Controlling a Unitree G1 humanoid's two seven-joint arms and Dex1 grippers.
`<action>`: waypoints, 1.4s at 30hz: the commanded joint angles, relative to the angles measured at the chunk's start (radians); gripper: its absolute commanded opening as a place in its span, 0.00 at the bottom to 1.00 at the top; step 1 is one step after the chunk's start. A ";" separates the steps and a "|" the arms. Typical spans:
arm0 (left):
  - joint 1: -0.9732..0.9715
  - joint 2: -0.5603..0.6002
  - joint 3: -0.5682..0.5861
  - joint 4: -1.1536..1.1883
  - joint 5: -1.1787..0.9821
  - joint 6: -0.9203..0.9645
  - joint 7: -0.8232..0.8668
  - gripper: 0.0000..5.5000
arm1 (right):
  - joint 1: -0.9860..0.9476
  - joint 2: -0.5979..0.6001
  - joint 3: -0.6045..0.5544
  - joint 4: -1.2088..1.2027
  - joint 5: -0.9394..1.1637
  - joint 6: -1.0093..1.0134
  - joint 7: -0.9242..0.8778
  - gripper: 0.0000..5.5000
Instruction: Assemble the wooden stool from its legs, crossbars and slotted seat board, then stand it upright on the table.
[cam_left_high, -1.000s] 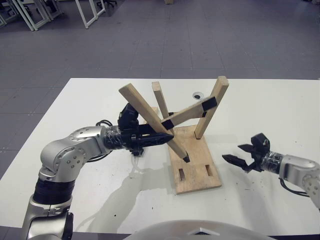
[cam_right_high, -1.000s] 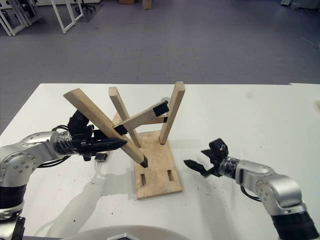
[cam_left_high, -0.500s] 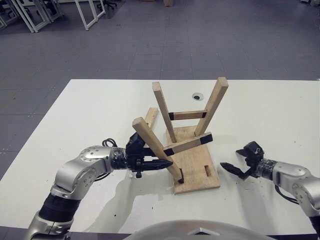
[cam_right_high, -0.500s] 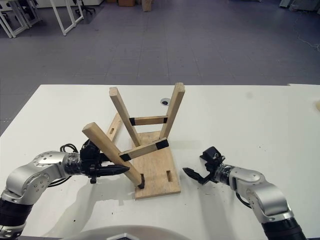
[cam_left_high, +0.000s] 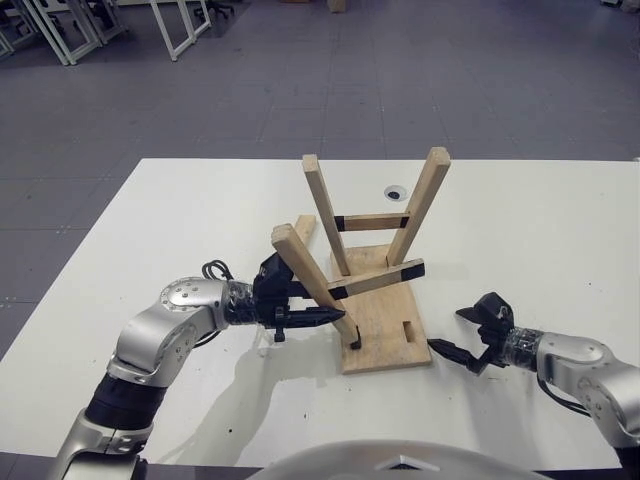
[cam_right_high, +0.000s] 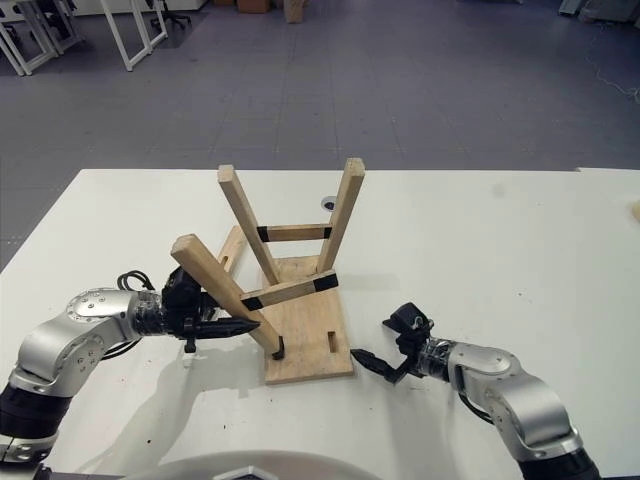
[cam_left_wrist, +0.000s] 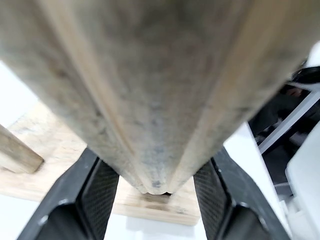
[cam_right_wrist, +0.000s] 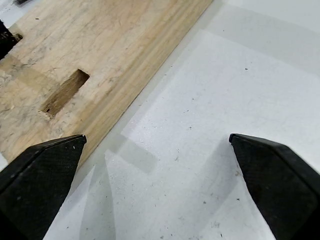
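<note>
Standing by the desk (cam_left_high: 520, 230), I saw the seat board (cam_left_high: 385, 335) lying flat on it, slots up. One open slot (cam_right_wrist: 65, 92) sat near the board's near right corner.

Two legs (cam_left_high: 325, 215) stood up out of the far end of the board, leaning apart toward the top. A short crossbar (cam_left_high: 372, 222) tied them together partway up.

Left fingers (cam_left_high: 310, 316) were clamped on a third leg (cam_left_high: 300, 262), one finger on each side of it, around the middle of the leg. That leg was tilted, top leaning toward the robot's left and foot down on the board at the near left corner. Couldn't tell if the foot was actually in a slot. A second crossbar (cam_left_high: 378, 280) ran from that leg toward the base of the right standing leg; contact there was unclear.

Right fingers (cam_left_high: 445, 349) were spread wide and held nothing. They were low over the desk, just beside the board's near right corner, with the tips pointing at its edge.

A fourth leg (cam_left_high: 302, 229) lay flat on the desk just off the board's far left corner. A round hole (cam_left_high: 397, 189) sat in the desk behind the stool parts.
</note>
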 joint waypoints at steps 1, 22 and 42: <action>0.033 0.022 -0.037 -0.002 0.085 -0.044 -0.003 0.37 | 0.003 0.006 0.009 -0.036 -0.002 0.013 0.014 0.96; 0.067 0.121 -0.283 0.367 0.468 -0.522 -0.040 0.37 | -0.021 0.001 0.043 0.062 -0.142 -0.413 0.218 0.96; -0.033 0.086 -0.316 0.406 0.335 -0.470 -0.105 0.37 | -0.263 0.031 0.130 0.159 -0.171 -0.473 0.442 0.96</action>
